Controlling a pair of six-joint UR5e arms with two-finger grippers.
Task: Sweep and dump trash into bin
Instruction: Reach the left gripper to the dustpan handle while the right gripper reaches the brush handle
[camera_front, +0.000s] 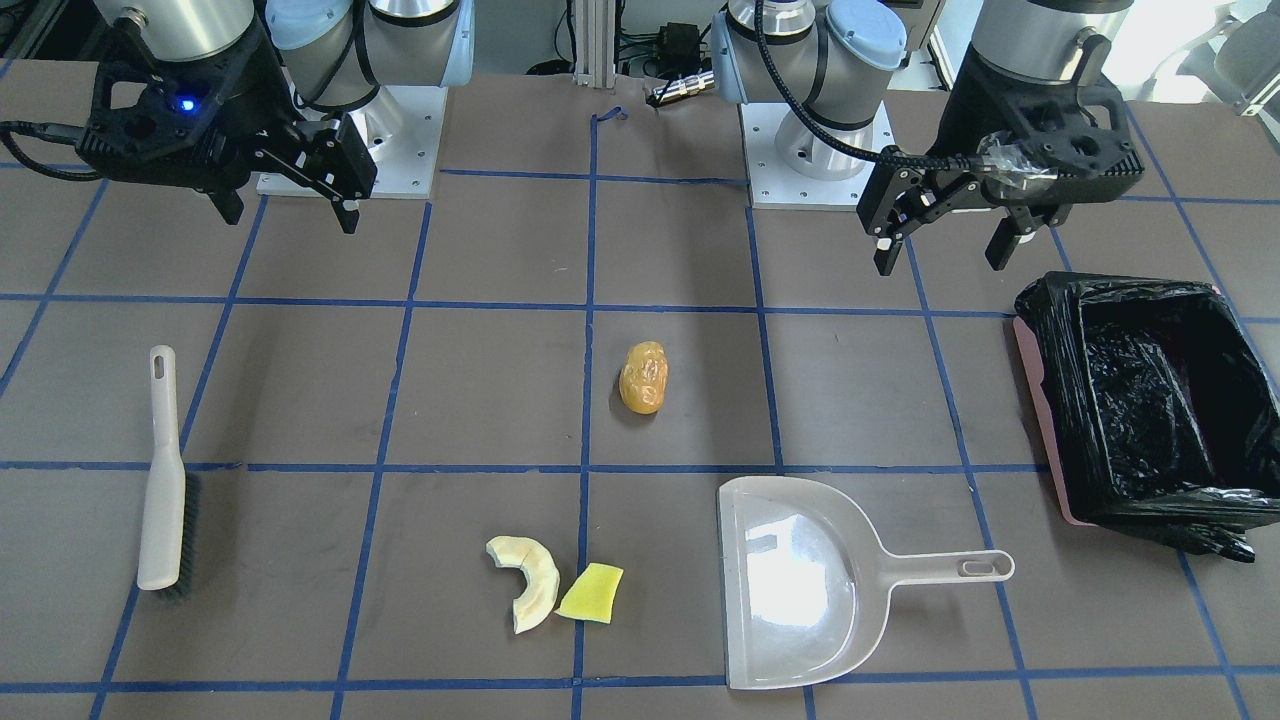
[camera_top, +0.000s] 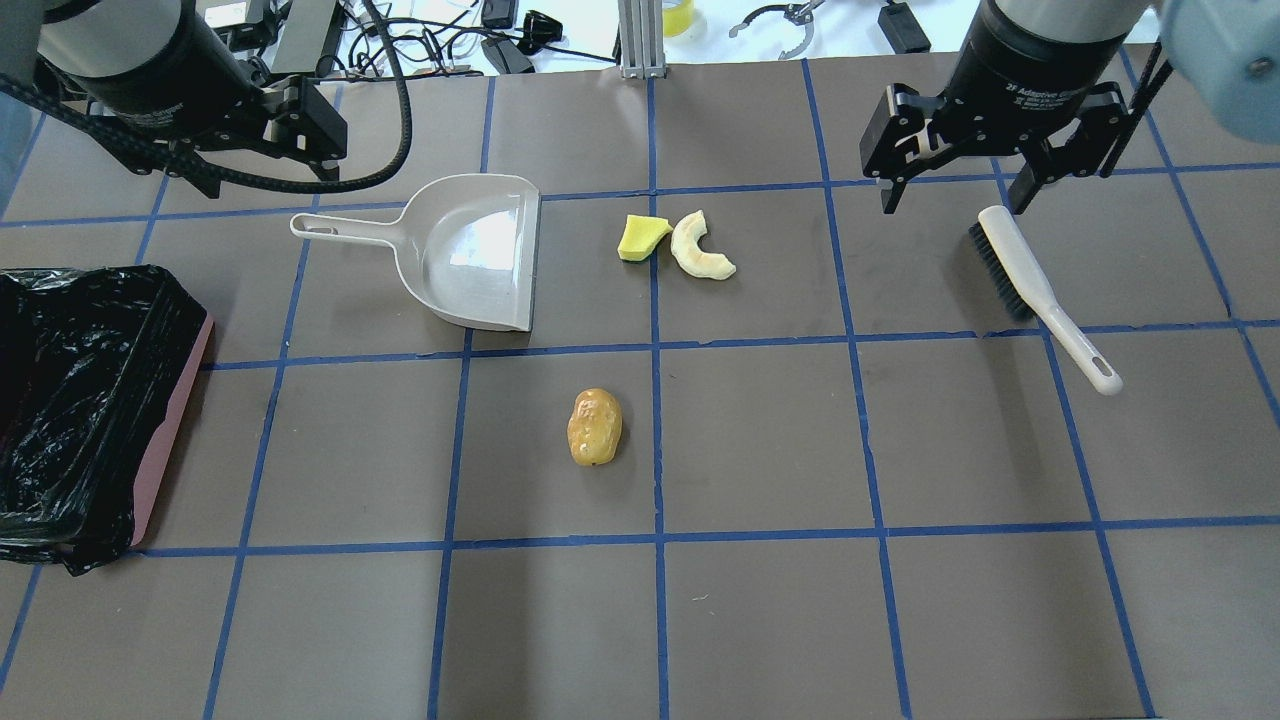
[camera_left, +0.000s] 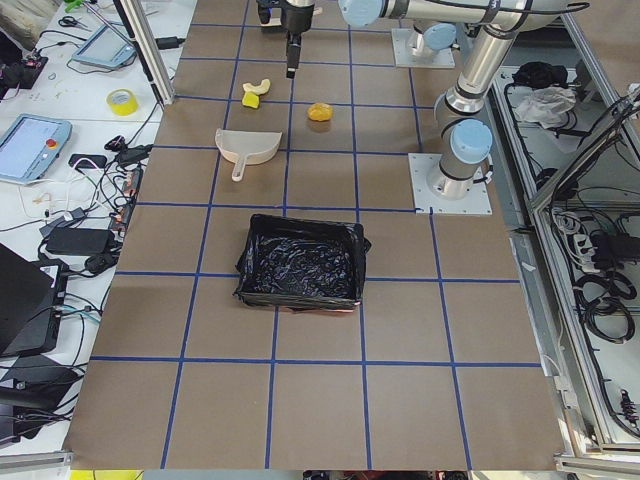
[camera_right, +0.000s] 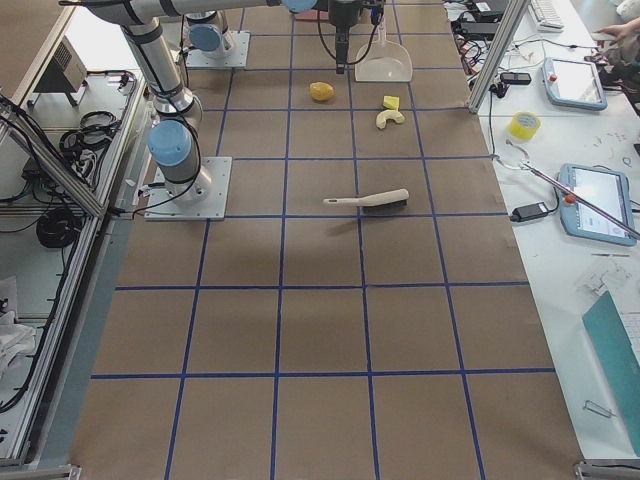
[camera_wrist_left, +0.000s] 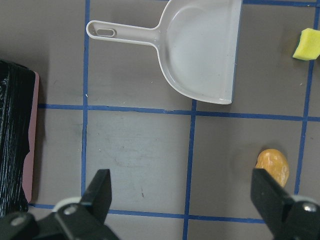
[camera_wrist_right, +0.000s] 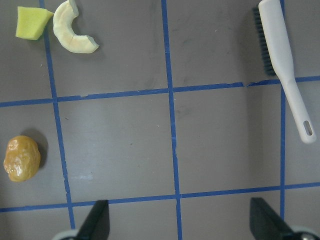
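Both pincers hang spread and empty: left gripper (camera_front: 943, 250) at far left, right gripper (camera_top: 955, 200) at far right by the brush (camera_top: 1040, 290). The bin (camera_top: 170, 420) sits at the left edge. Wedge (camera_top: 642, 238) and crescent (camera_top: 700, 250) lie together right of the dustpan (camera_top: 480, 250), and the lump (camera_top: 594, 427) lies nearer, apart. That rounded lump may roll past the brush, and an unheld dustpan may skid.

Bright, even light; glare whitens the dustpan (camera_front: 790, 580) (soft shadows, sharp focus).
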